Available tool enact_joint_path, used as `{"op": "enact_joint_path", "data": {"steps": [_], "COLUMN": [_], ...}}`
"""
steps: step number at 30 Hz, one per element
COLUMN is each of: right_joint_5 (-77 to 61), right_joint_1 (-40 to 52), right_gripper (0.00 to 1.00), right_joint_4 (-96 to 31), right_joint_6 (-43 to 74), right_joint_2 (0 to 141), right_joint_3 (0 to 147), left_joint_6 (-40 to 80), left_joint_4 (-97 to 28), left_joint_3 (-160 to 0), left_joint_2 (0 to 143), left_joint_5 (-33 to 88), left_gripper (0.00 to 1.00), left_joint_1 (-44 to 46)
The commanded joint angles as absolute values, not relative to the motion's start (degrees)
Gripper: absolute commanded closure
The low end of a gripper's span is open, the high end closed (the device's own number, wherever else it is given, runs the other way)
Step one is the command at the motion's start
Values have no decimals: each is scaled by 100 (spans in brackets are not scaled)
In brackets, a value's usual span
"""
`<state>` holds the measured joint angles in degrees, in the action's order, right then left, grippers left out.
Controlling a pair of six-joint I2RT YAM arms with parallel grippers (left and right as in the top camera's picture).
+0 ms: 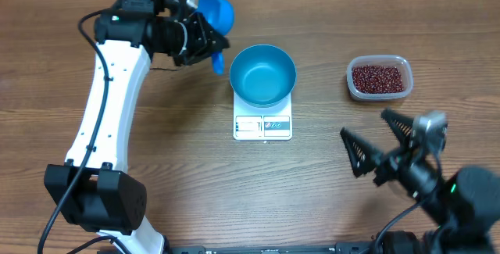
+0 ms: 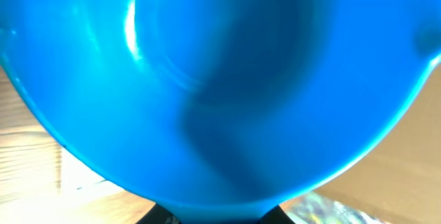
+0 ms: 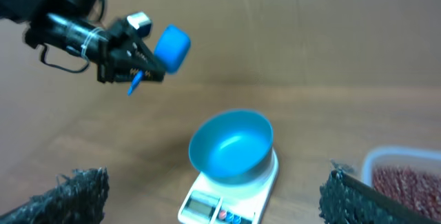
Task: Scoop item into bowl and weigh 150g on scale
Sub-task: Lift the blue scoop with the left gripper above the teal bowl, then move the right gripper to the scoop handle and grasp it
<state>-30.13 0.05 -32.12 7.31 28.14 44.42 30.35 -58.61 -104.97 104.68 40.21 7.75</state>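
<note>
L hand point(image 1: 209, 43) is clamped nearly closed on the handle of a small blue scoop point(image 1: 216, 10). It's held up in the air over the far part of the worktop point(image 1: 195, 184), left of centre. Cup end sits on the far side of the fingers, handle tip pokes out on the near side. L wrist view is filled w/ the scoop's glossy blue inside point(image 2: 220, 86).

Bowl point(image 1: 263, 78) stands on the scale point(image 1: 262, 127) mid-worktop, just right of the L hand and a bit nearer, not touching it. The scale's display strip faces the near edge.

Beans point(image 1: 380, 78) lie in a clear plastic tub point(image 1: 351, 80) at far right. They're well apart from the L hand, w/ the bowl btwn them.

R hand point(image 1: 375, 138) hangs at near right, fingers spread wide, nothing btwn them. Tub is on its far side, near but apart. Bowl + scale are to its left.

R wrist view shows the bowl point(image 3: 231, 151) on the scale point(image 3: 227, 200) ahead, w/ the scoop point(image 3: 171, 47) raised beyond it.
</note>
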Motion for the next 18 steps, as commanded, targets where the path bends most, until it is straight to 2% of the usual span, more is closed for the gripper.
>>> {"op": "enact_joint_path", "data": {"steps": [1, 5, 10, 16, 17, 18], "right_joint_5": [-3441, -4755, -5701, -5739, -5739, -5734], "right_joint_1": [27, 27, 34, 32, 32, 32], "right_gripper": [0, 0, 0, 0, 3, 12], "right_joint_4": [-3341, -3052, -2884, -2993, -2978, -2904], "right_joint_6": [753, 751, 891, 3114, 3155, 3151], "right_joint_2": [3824, 4412, 4945, 5763, 5894, 6027], "right_joint_3": [5465, 5690, 5690, 5686, 5686, 5686], "left_joint_6": [3638, 4274, 4755, 5137, 5153, 5186], "left_joint_4": [-5603, -5282, -4880, -4375, -4313, -4270], "left_joint_3": [-10624, -10624, -10624, -10624, -10624, -10624], "left_joint_2": [10348, 10348, 10348, 10348, 10348, 10348], "left_joint_5": [4880, 5249, 5529, 5553, 5548, 5537], "left_gripper": [88, 85, 91, 94, 94, 94], "left_joint_1": [1079, 1347, 1555, 1780, 1809, 1839]}}
